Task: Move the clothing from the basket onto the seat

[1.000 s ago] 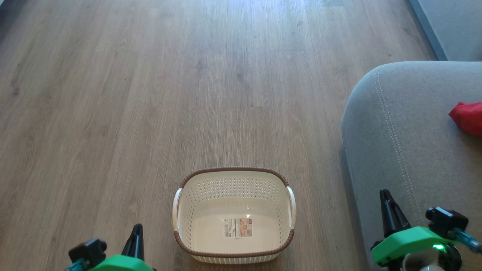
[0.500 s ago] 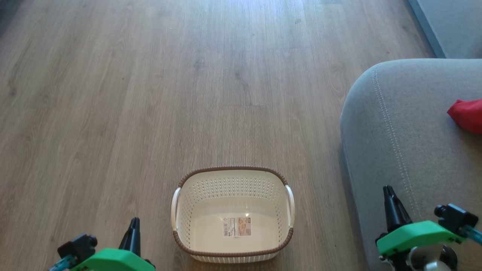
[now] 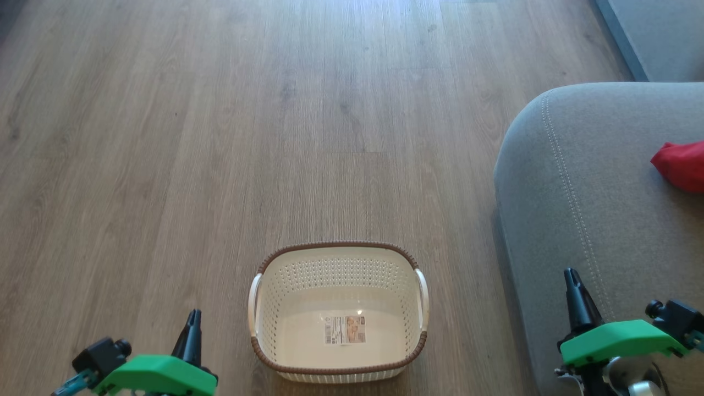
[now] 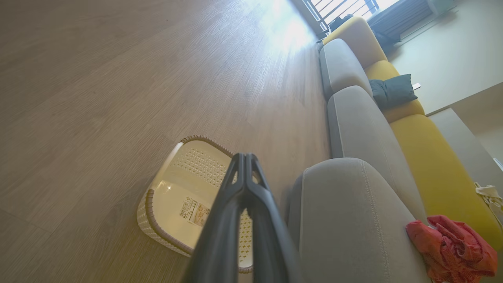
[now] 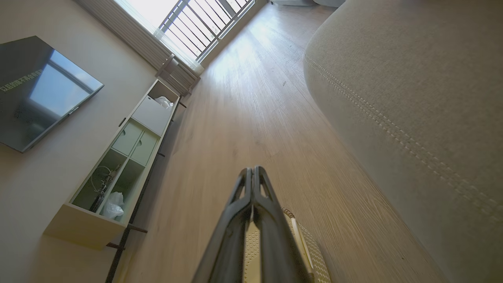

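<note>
A wood-plank floor [image 3: 220,137] with pale grey-brown grain spreads across the head view. At 3 to 5 o'clock in it bulges the seat [image 3: 605,231], grey woven cloth with a rounded corner and a double row of pale stitches. The left wrist view adds what the head view lacks: two more grey seat sections running toward 12 o'clock, yellow back cushions [image 4: 428,157] and a dark pillow [image 4: 393,91] propped on them. The right wrist view offers the other side of the room: a flat dark television [image 5: 43,90] on the wall at 9 o'clock, a long pale shelf unit [image 5: 125,157] with open cubbies below it, and a barred window [image 5: 196,19] at 12 o'clock. The basket [image 3: 336,245] stands on the floor at 6 o'clock in the head view, just beside the seat: cream plastic, rounded rectangle, walls pierced with small holes, brown braided rim, white side handles, smooth bottom. The clothing [image 3: 681,165] lies on the seat at 3 o'clock, a soft red corner in the head view, a crumpled heap in the left wrist view. The left gripper [image 3: 192,322] sits at 7 o'clock, the right gripper [image 3: 572,278] at 5 o'clock over the seat's edge; each wrist view shows its dark tapered jaws pressed together, holding nothing. A printed sticker [image 3: 345,330] lies on the basket's bottom.
</note>
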`<state>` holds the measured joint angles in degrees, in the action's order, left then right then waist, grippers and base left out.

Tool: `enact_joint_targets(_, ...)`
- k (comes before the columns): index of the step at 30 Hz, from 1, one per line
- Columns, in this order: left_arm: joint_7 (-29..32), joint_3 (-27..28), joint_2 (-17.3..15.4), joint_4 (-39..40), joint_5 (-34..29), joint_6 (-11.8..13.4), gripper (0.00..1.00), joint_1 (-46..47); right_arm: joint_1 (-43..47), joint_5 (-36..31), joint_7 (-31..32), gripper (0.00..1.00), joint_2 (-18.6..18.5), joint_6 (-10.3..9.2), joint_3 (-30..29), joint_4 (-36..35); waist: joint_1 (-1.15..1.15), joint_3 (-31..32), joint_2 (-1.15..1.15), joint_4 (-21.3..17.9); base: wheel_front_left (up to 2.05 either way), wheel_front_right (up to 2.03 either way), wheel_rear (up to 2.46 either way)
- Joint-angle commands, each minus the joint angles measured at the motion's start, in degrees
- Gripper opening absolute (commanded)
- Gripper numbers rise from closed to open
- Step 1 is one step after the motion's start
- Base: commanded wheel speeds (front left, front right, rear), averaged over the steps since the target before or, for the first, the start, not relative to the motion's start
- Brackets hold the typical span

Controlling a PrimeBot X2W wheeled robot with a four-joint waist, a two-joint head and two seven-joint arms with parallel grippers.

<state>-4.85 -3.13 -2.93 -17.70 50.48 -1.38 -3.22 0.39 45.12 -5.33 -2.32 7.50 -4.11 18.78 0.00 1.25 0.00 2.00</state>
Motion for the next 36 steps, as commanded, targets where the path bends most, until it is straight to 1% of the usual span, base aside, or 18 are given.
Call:
enact_joint_targets(1, 0.37, 1.81, -0.02, 1.89, 1.52, -0.44, 0.00, 3.01, -3.43, 1.79, 0.66, 0.00, -0.42, 0.00, 0.13, -2.26, 0.00, -0.03, 0.00, -0.04, 0.00, 0.00, 0.00)
enact_joint_targets(9, 1.86, 2.88, -0.02, 2.12, 6.96, -1.21, 0.00, 3.88, -3.86, 7.93, 2.17, 0.00, -0.44, -0.01, -0.22, -2.60, 0.00, -0.21, 0.00, -0.30, 0.00, 0.00, 0.00)
enact_joint_targets(36, 6.16, 5.96, 0.01, 2.81, 22.65, -3.43, 0.00, 6.39, -5.09, 25.62, 6.54, 0.00, -0.49, -0.01, -1.21, -3.57, 0.00, -0.76, 0.00, -1.07, 0.00, 0.00, 0.00)
